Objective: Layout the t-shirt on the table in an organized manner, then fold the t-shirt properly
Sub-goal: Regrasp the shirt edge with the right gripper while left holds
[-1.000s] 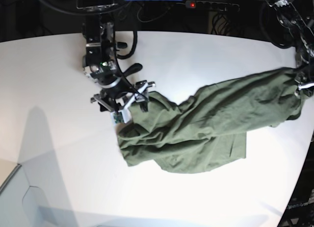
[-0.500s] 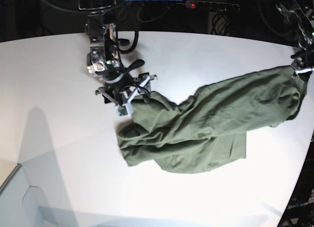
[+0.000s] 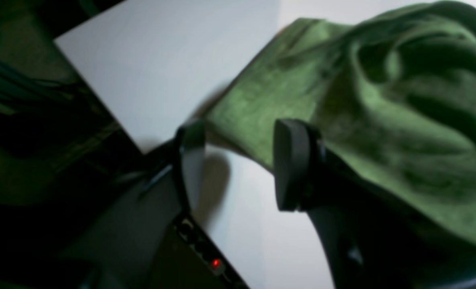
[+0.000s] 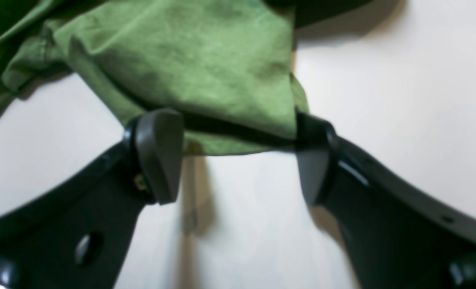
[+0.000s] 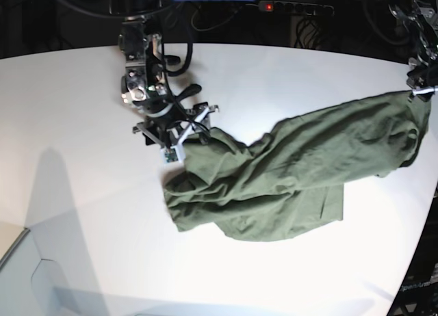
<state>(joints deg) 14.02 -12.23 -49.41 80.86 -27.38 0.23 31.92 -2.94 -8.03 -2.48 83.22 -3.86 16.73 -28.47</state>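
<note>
The white counter [image 5: 82, 124] carries only the t-shirt [image 5: 294, 172], an olive-green heap of rumpled folds stretched across it from near the middle out to the curved edge on the base view's right. The right end effector [image 4: 238, 156] stands with its jaws spread wide; a flat corner of the cloth reaches just between the two fingertips [image 4: 159, 154], touching or nearly touching them, but the jaws are not closed on it and bare counter shows in the gap. In the base view this end effector [image 5: 179, 135] sits at the shirt's end nearest the middle of the counter. The left end effector [image 3: 238, 168] is partly open — its fingers stand apart with white counter between them, and the shirt's edge lies just beyond and beside one finger [image 3: 292, 168], gripped by neither. In the base view, the left arm [image 5: 419, 49] hangs over the shirt's far end at the counter's edge.
</note>
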